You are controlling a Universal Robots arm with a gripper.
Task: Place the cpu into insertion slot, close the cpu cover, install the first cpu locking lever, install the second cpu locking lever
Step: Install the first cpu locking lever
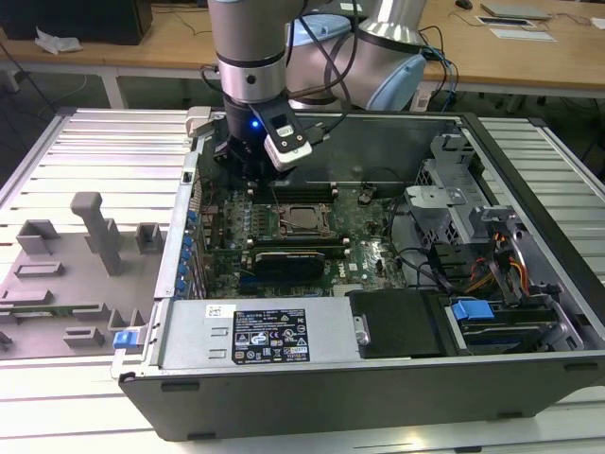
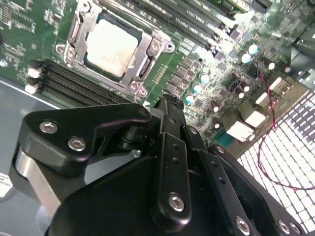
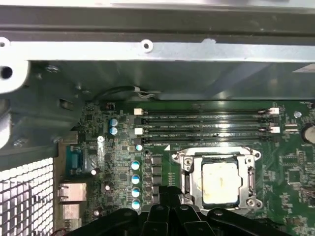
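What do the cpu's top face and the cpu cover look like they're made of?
cpu: the top looks like matte, pale silver-grey metal. It reflects light softly and evenly, without sharp glints.
cpu cover: probably stamped sheet steel with a brighter, shinier finish, judging by the thin edges, bent tabs and highlights around its cut-out.
The look alone cannot confirm either.

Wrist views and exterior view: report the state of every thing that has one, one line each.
cpu cover: folded down flat, closed.
cpu: lying flat within the cover's opening.
gripper: shut, holding nothing, above the board beside the cover.
computer case: lying on its side, open on top.
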